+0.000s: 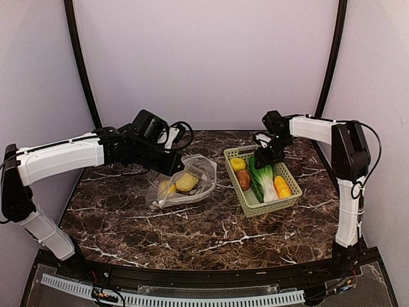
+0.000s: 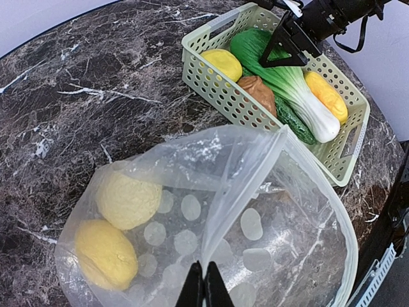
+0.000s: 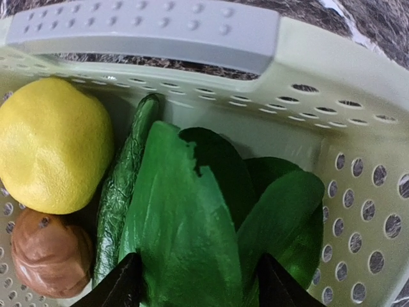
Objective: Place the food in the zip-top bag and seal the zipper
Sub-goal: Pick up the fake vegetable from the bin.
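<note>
The zip-top bag [image 1: 182,185] lies left of centre on the table [image 1: 192,236], with two yellow pieces [image 2: 118,224] inside. The left gripper [image 2: 204,289] has its fingers pressed together, pinching the upper mouth film and holding the mouth open. The film looks thin, limp and slick, and will likely sag if released.

To the right, the basket [image 1: 268,206] holds the cabbage [image 1: 264,180], white stem near and leaves far. The right gripper [image 3: 198,281] has its fingers spread astride the leaves; contact is unconfirmed. The leaves appear light and pliable, so the firmer stem is probably the safer hold.
</note>
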Robot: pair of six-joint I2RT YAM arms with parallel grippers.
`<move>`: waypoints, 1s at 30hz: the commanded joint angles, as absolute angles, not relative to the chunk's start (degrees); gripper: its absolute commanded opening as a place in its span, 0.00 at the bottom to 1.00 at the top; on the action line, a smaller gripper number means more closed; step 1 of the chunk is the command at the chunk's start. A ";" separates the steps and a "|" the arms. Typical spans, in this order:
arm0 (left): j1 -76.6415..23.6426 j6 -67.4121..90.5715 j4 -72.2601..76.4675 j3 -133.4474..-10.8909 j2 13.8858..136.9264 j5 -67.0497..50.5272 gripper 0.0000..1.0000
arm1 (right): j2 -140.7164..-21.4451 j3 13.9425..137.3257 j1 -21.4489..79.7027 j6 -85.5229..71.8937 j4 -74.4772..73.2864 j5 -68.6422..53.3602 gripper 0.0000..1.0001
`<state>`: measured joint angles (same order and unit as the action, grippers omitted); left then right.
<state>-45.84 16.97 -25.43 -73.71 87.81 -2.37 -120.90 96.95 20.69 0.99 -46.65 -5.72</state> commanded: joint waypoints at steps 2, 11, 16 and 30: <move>-45.62 17.71 -25.63 -72.48 84.75 -2.83 0.01 | -121.88 96.88 20.63 -1.50 -48.73 -7.93 0.50; -45.62 18.51 -24.87 -73.11 85.34 -3.64 0.01 | -118.01 97.61 20.48 -0.37 -48.70 -12.18 0.25; -45.62 19.16 -24.14 -72.81 85.49 -3.69 0.01 | -112.04 97.27 19.94 1.80 -48.34 -15.74 0.07; -45.62 23.27 -19.22 -74.35 88.57 -5.72 0.01 | -95.85 94.90 19.95 5.00 -40.96 -24.89 0.00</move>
